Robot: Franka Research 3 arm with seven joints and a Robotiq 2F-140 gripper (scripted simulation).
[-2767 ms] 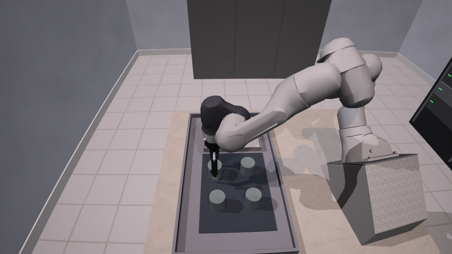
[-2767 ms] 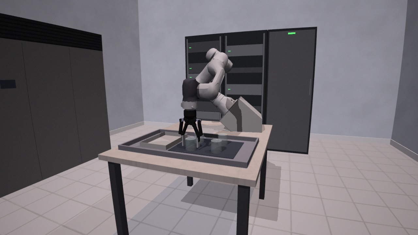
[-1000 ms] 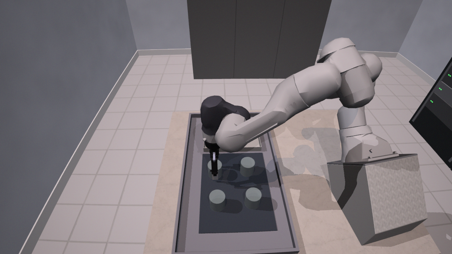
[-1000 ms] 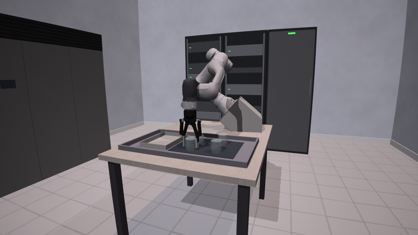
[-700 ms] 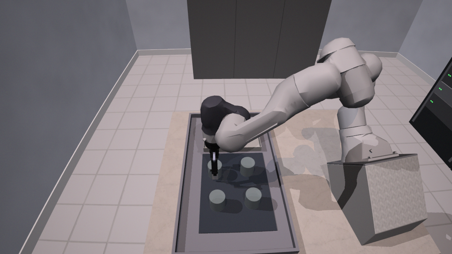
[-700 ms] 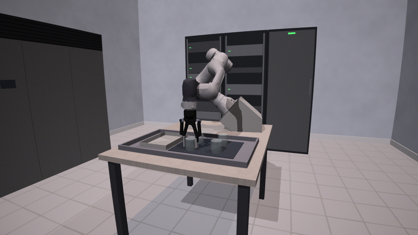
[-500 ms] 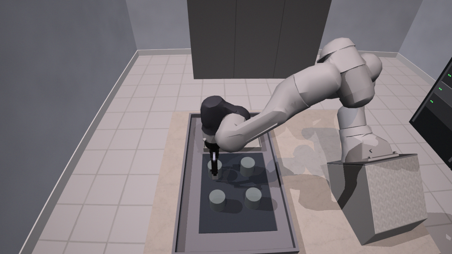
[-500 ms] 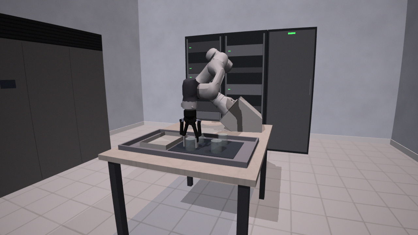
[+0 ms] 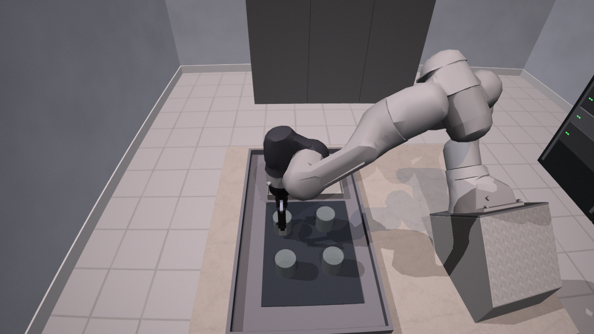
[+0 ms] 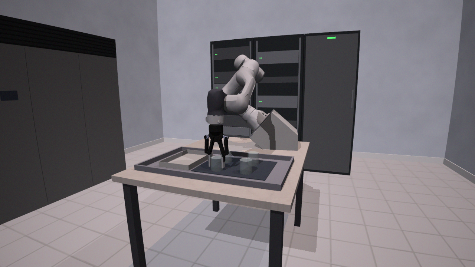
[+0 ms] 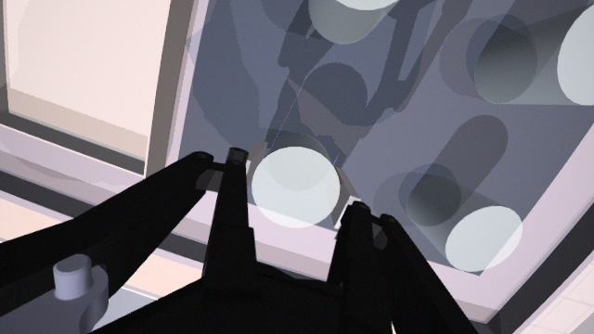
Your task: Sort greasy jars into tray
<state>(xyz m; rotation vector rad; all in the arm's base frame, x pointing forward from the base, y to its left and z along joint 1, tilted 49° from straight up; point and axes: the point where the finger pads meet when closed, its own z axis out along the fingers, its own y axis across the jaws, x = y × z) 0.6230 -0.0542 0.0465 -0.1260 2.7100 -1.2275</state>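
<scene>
Four upturned glass jars stand on the dark drying mat (image 9: 311,253). My gripper (image 9: 282,222) is lowered over the back-left jar, the one nearest the tray. In the wrist view the fingers stand on either side of this jar (image 11: 295,186), close to its wall with narrow gaps; the gripper is open. The back-right jar (image 9: 325,218), front-left jar (image 9: 285,262) and front-right jar (image 9: 332,259) stand apart and upright. The shallow tray (image 10: 179,161) lies just beyond the mat, holds no jar, and is mostly hidden by my arm in the top view.
The mat and tray lie in a grey steel top with a raised rim (image 9: 376,266) all round. My arm's pedestal (image 9: 498,257) stands at the table's right end. Server racks (image 10: 285,99) stand behind the table.
</scene>
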